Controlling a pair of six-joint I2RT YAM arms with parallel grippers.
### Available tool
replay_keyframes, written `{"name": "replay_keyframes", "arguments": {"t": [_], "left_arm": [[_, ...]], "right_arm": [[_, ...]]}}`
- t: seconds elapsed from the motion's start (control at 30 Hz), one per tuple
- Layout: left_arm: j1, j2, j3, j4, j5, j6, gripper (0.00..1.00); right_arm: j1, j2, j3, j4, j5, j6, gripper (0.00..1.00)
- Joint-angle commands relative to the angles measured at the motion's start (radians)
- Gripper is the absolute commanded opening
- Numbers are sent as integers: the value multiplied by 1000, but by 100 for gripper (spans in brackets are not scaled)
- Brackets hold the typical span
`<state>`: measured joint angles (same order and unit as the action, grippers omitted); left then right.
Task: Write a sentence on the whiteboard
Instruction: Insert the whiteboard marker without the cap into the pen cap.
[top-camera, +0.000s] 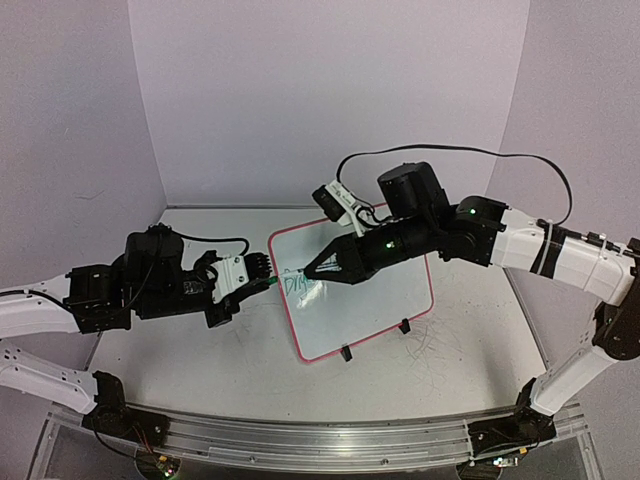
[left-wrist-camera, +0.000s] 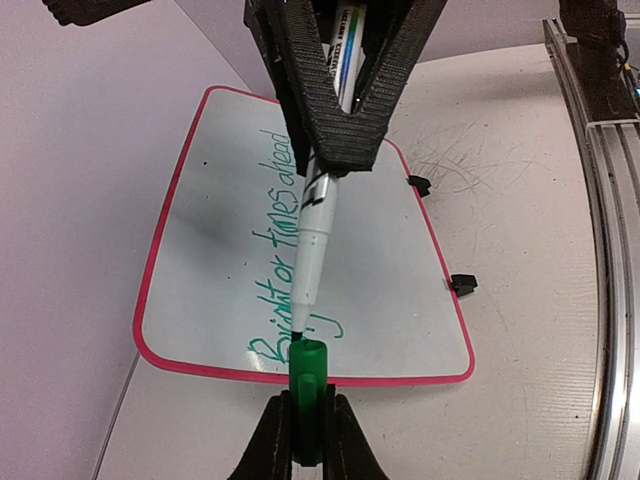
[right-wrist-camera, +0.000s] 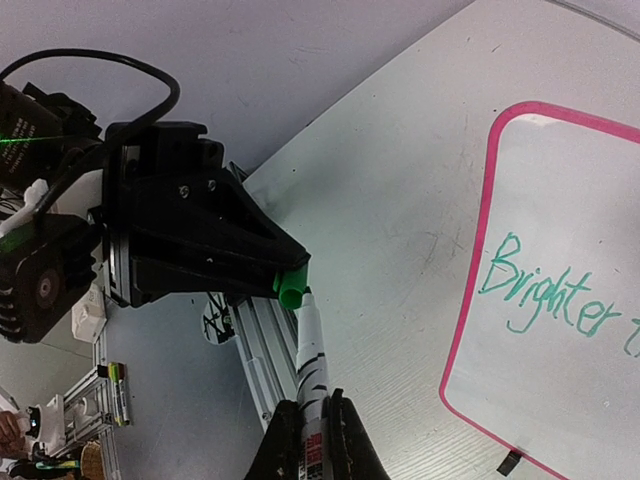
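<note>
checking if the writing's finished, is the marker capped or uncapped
Uncapped: the green cap is clamped in the left jaws, the marker in the right jaws, its bare tip only at the cap's mouth, not seated.

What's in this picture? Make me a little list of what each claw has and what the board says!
left claw: shut on a green cap
right claw: shut on a marker
marker tip: right at the cap's opening
board: white, pink frame
words: "Brighter times ahead", in green
</note>
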<state>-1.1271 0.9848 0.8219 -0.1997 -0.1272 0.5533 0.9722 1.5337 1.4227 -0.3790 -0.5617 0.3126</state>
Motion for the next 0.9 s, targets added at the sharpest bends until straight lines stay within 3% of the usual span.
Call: {"name": "replay_keyframes", "arguments": {"t": [0.0, 0.87], "left_arm": [[-6, -5, -3, 39, -16, 5, 0], [-15, 2, 0, 37, -21, 8, 0]], "right_arm": [[8, -42, -6, 9, 4, -13, 0], [20, -6, 3, 35, -12, -19, 0]]}}
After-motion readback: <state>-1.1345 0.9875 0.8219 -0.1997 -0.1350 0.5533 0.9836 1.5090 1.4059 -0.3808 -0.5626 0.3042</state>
